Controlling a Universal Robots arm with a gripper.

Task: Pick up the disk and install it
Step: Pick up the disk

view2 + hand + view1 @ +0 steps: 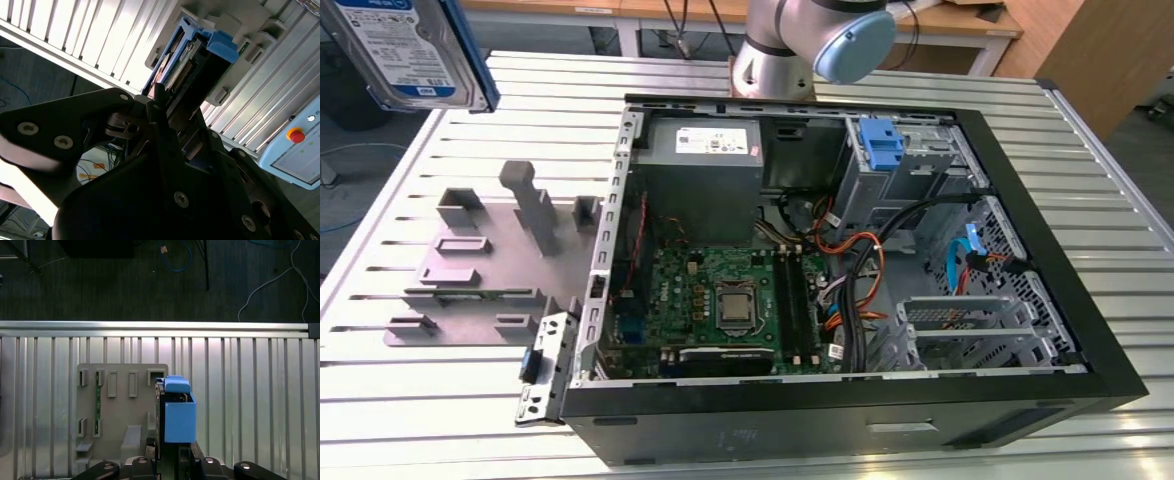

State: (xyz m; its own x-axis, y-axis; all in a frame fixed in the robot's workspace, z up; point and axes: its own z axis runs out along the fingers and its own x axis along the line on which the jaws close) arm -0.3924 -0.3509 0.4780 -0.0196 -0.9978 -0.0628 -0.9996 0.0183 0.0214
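Note:
The disk [407,50], a silver drive with a white-and-blue label and a blue carrier, hangs high in the air at the exterior view's upper left, well off the slatted table. The first wrist view has it edge-on, its blue carrier [179,412] hovering over the grey fixture plate [117,410]. My gripper [172,455] is shut on the disk's near end, its dark fingers [160,102] clamped on either side of the disk [197,60]. The open computer case [1067,330] lies to the exterior view's right of the disk.
The case holds a green motherboard [720,300], a grey power-supply box [704,150], a bare blue bracket [883,148] in the drive bay and loose cables. The grey fixture plate [487,265] with upright posts lies beside the case. A pendant with a red button [297,135] sits off the table.

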